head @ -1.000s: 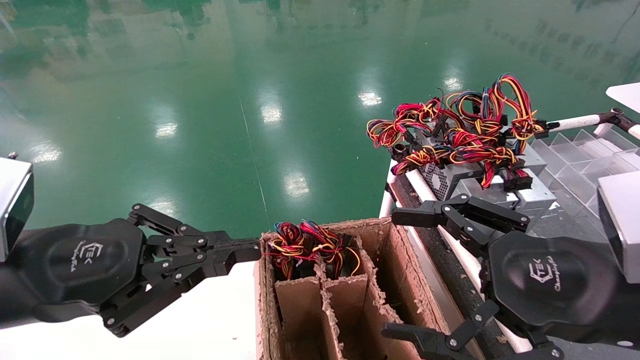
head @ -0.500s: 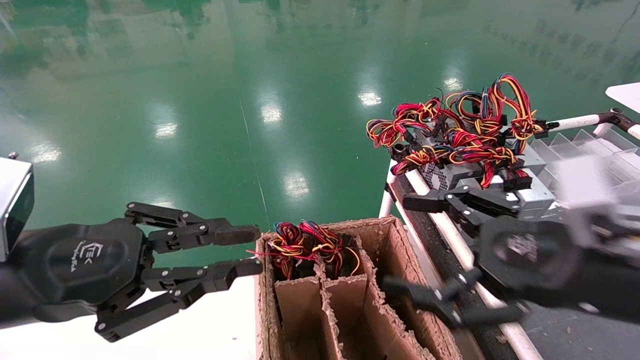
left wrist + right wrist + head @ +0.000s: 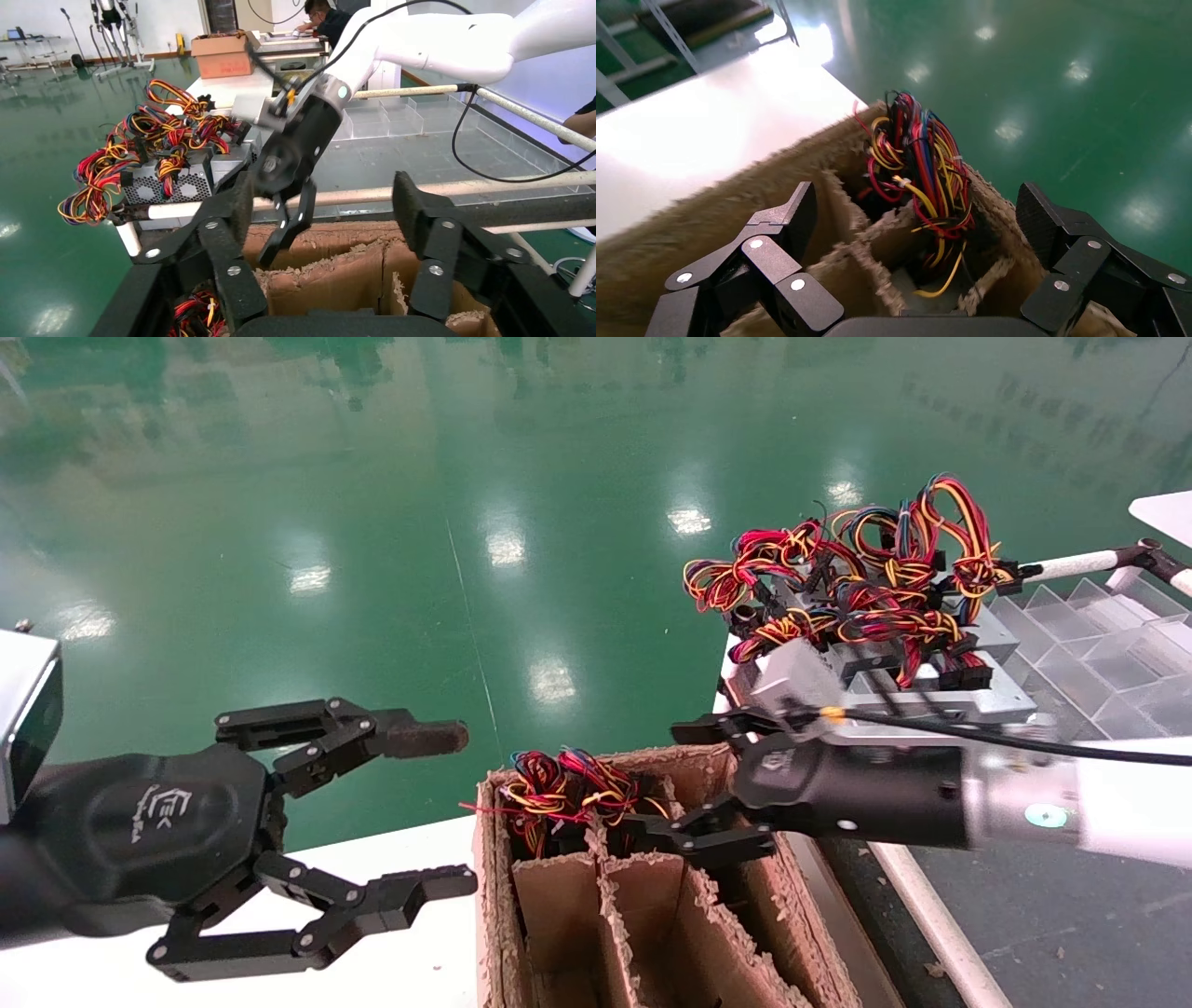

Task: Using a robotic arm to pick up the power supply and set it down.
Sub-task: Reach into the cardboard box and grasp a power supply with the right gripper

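Right gripper (image 3: 694, 794) is hanging over the cardboard box (image 3: 801, 933), fingers spread wide, gripping nothing. The wrist view is looking slantwise down at the power supply (image 3: 919, 182) sitting in the box's far-left corner cell.

Only its wire bundle (image 3: 568, 794) is poking above the dividers (image 3: 559, 887); the metal case is mostly hidden below, a grey patch just showing under the wires.

Handling, as I judge it: sheet-metal case, so stiff and fairly heavy; smooth sides could be slipping under the pads. Wires are soft and springy, so a bad hold, and they will be snagging on the frayed cardboard edges. Best bet is reaching past the bundle and clamping the case across two opposite walls, though the cell is looking tight for wide-set fingers.

Containers:
- Cardboard box: torn dividers splitting it into cells. Only the far-left and far-middle cells are visibly occupied; the cells nearer the robot are showing nothing inside, though their bottoms are partly hidden.
- Rack (image 3: 871, 859) to the right: several more supplies (image 3: 931, 663) piling up at its far end, wires (image 3: 838, 579) tangling on top, vent grille facing out in the left wrist view.
- Clear plastic tray (image 3: 1099, 645) behind them, at the rack's far-right corner: contents not readable.

Left gripper (image 3: 372, 822) is idling beside the box's left wall, over the white tabletop (image 3: 391, 971), fingers wide apart and holding nothing.
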Controlling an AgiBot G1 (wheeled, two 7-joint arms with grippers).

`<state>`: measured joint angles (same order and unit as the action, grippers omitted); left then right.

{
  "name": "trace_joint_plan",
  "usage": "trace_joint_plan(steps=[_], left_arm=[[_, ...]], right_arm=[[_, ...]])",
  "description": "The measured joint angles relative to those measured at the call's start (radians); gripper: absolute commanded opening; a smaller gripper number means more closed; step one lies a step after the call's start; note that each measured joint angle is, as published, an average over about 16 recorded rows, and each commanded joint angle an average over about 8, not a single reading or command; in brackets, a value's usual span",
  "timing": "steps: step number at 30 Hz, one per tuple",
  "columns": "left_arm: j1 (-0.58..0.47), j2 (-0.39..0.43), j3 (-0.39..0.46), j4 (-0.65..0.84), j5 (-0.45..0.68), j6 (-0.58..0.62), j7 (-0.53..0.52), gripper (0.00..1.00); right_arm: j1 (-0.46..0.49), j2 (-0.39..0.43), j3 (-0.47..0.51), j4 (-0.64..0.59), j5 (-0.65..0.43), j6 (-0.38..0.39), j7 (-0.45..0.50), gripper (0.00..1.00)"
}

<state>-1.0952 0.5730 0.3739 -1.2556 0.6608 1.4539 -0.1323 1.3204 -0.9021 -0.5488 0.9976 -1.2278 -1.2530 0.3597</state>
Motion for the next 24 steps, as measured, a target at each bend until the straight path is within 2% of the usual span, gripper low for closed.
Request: trace_joint_plan(steps=[1, 2, 3, 12, 24], left_arm=[[0.000, 0.000, 0.000, 0.000, 0.000, 0.000, 0.000, 1.00], [0.000, 0.000, 0.000, 0.000, 0.000, 0.000, 0.000, 1.00], [0.000, 0.000, 0.000, 0.000, 0.000, 0.000, 0.000, 1.00], [0.000, 0.000, 0.000, 0.000, 0.000, 0.000, 0.000, 1.00], [0.000, 0.000, 0.000, 0.000, 0.000, 0.000, 0.000, 1.00]], right_arm=[[0.008, -0.016, -0.007, -0.018, -0.012, 0.005, -0.009, 0.07], [0.015, -0.032, -0.013, -0.035, -0.023, 0.011, -0.019, 0.01], [0.020, -0.047, -0.019, -0.052, -0.034, 0.017, -0.029, 0.00], [0.049, -0.137, -0.042, -0.161, -0.083, 0.062, -0.108, 0.00], [0.052, -0.164, -0.032, -0.217, -0.068, 0.067, -0.159, 0.00]])
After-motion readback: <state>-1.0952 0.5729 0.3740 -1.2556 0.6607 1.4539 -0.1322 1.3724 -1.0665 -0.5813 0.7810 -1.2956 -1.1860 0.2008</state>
